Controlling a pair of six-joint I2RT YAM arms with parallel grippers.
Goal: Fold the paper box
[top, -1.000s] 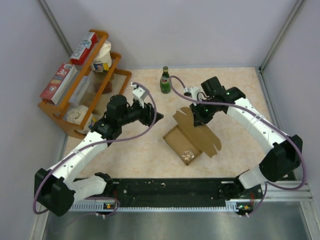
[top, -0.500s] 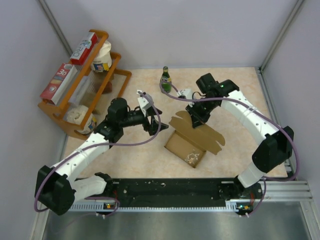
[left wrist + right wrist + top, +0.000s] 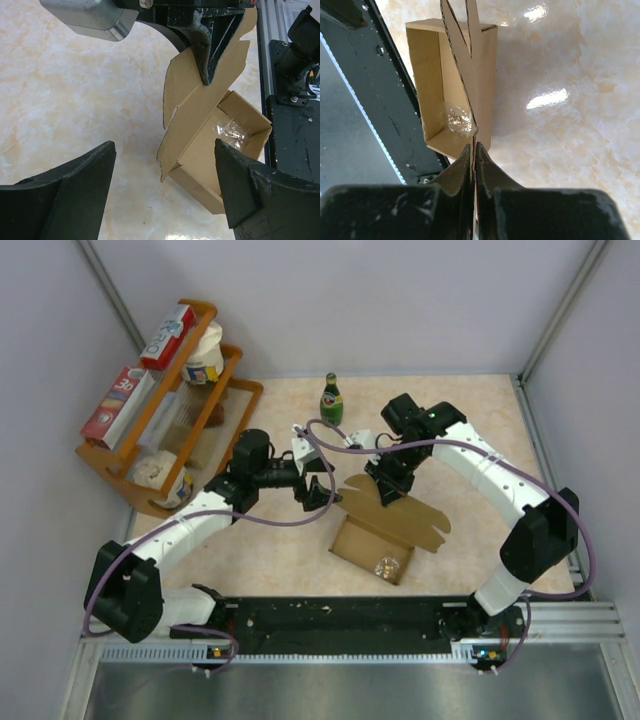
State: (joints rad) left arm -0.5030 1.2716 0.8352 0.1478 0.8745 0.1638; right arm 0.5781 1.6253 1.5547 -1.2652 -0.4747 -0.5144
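Observation:
The paper box [image 3: 362, 538] is an open brown carton in the middle of the table, its notched lid flap [image 3: 408, 516] raised and tilted to the right. A small clear packet [image 3: 386, 565] lies inside. My right gripper [image 3: 384, 492] is shut on the flap's upper edge. The right wrist view shows the flap [image 3: 470, 60] edge-on between the pinched fingertips, my right gripper [image 3: 473, 148] behind the box's open inside [image 3: 431, 75]. My left gripper [image 3: 322, 492] hangs open just left of the box, touching nothing. In the left wrist view my left gripper [image 3: 164, 145] frames the box's corner [image 3: 200, 155].
A wooden rack [image 3: 150, 440] at the far left holds red-and-white boxes and jars. A green bottle [image 3: 331, 400] stands behind the box. A black rail [image 3: 340, 615] runs along the near edge.
My left gripper has swung right, close to the box, and opened wider. My right gripper has shifted left with the flap pinched in it, and the box has turned slightly.

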